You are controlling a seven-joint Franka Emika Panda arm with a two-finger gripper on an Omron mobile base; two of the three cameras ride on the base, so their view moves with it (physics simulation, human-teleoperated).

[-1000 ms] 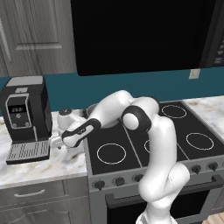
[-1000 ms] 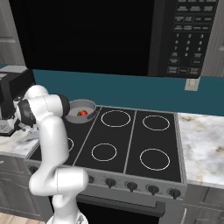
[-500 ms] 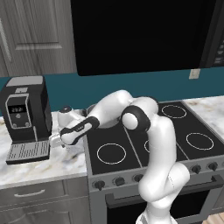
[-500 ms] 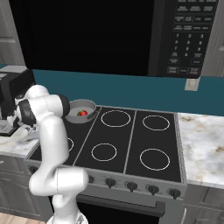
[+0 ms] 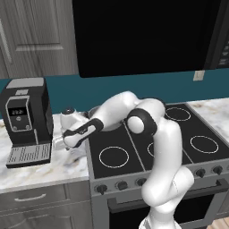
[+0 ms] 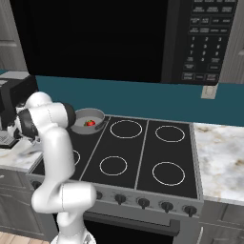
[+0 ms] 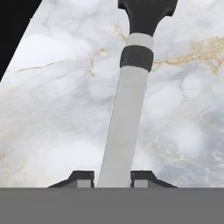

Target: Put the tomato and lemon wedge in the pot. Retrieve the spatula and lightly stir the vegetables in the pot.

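The spatula [image 7: 125, 118] lies on the marble counter [image 7: 52, 109], its pale handle running up from between my fingertips [image 7: 81, 177] to its black head [image 7: 146, 13]. My gripper [image 7: 112, 177] is shut on the handle. In the left base view the gripper [image 5: 61, 142] is low over the counter, left of the stove. The grey pot [image 6: 97, 114] sits at the stove's back left corner with the red tomato [image 6: 89, 123] inside. I cannot make out the lemon wedge. My arm hides most of the pot [image 5: 93, 110] in the left base view.
A black coffee machine [image 5: 24, 116] stands on the counter just left of the gripper. The black stove top [image 6: 138, 152] with white burner rings spreads to the right. More marble counter [image 6: 219, 157] lies right of the stove.
The jaws have closed on the spatula handle. The arm has barely moved over the counter.
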